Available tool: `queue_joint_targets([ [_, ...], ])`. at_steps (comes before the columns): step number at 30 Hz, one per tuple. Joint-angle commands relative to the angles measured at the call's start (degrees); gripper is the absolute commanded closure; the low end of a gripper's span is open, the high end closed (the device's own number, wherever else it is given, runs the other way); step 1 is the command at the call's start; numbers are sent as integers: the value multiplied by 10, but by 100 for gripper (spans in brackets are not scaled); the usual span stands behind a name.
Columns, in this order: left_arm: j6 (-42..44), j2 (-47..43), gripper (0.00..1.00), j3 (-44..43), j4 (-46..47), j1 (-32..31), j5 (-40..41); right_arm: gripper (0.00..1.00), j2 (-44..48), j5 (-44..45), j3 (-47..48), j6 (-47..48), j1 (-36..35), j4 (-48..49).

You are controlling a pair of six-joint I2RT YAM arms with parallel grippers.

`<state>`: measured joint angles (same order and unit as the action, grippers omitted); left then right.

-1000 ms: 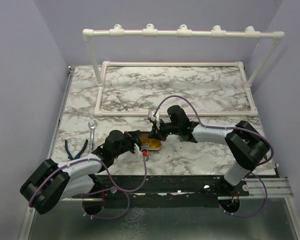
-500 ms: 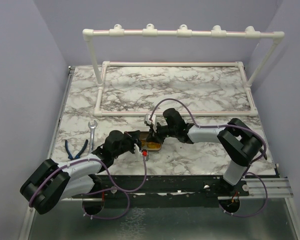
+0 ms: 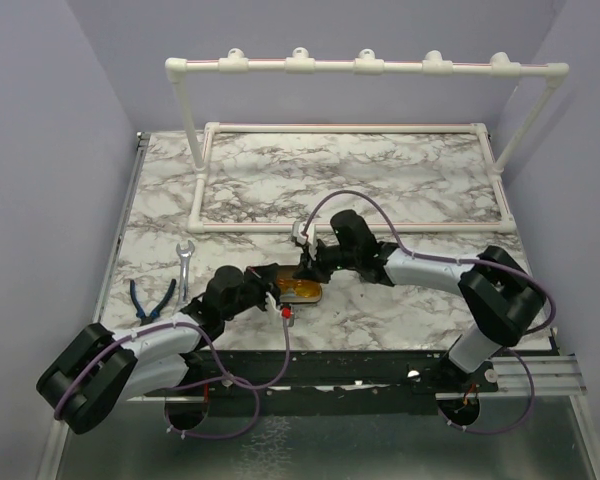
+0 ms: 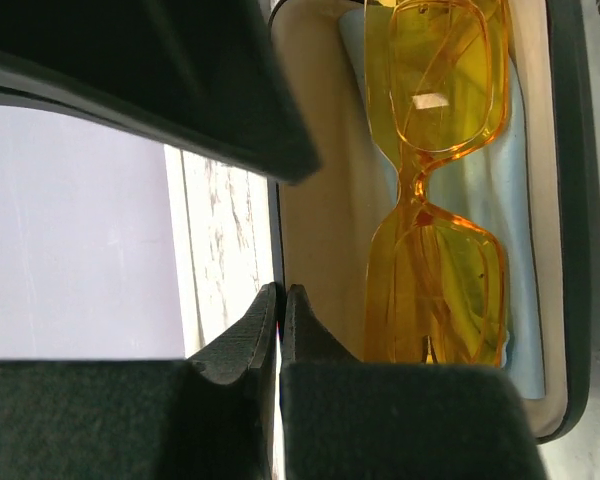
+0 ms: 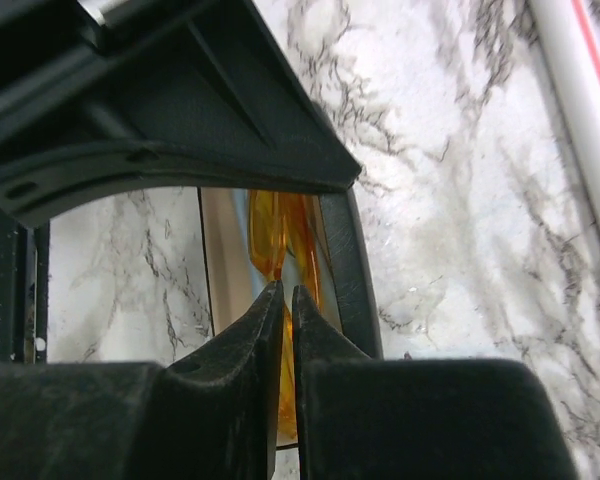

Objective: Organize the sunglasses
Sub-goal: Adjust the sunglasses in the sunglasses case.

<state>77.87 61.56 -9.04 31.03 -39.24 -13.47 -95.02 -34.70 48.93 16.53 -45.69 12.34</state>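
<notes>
Left wrist view is showing the left end effector [image 4: 280, 297] clenching on the rim of the black oval case [image 4: 577, 250], which is lying open. The translucent yellow-orange sunglasses [image 4: 435, 250] are resting inside it on a pale blue cloth [image 4: 525, 300].

Seen from above, the left arm is sitting almost where it was half a second ago. More orange is showing in the case [image 3: 320, 293]. The right arm's elbow is now standing further right, while the right end effector [image 5: 283, 292] is remaining at the case's far end. Its fingers are pressing almost together with a sliver of orange in the slit; whether they are pinching the frame, I cannot tell.

The case is lying near the front edge of the marble-patterned worktop [image 3: 400, 180]. Blue-handled pliers [image 3: 150, 297] and a silver open-ended wrench [image 3: 185, 262] are lying close together to its left. Bare marble is stretching to the right. The white pipe frame [image 3: 350, 227] is running just beyond the right wrist.
</notes>
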Motion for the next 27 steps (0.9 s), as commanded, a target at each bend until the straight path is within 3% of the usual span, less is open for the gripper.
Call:
queue_joint_targets([
  [1, 23, -8, 100, 20, -15, -6, -9, 86, 48, -13, 17, -6, -3, -30],
  [5, 41, -17, 100, 34, -9, -7, -9, 75, 60, -16, 18, -32, 0, -17],
  [8, 55, -24, 100, 45, -2, -8, -9, 58, 42, -19, 37, -49, 9, -24],
  [15, 113, -38, 100, 81, 26, -10, -13, 37, -33, -44, 112, -48, 26, -106],
  [19, 146, -41, 100, 111, 42, -10, -22, 40, -63, -63, 126, -43, 26, -127],
  [23, 155, -37, 100, 123, 54, -11, -22, 59, -73, -71, 113, -48, 26, -133],
  [27, 160, -25, 100, 128, 72, -11, -16, 71, -62, -80, 91, -68, 23, -96],
])
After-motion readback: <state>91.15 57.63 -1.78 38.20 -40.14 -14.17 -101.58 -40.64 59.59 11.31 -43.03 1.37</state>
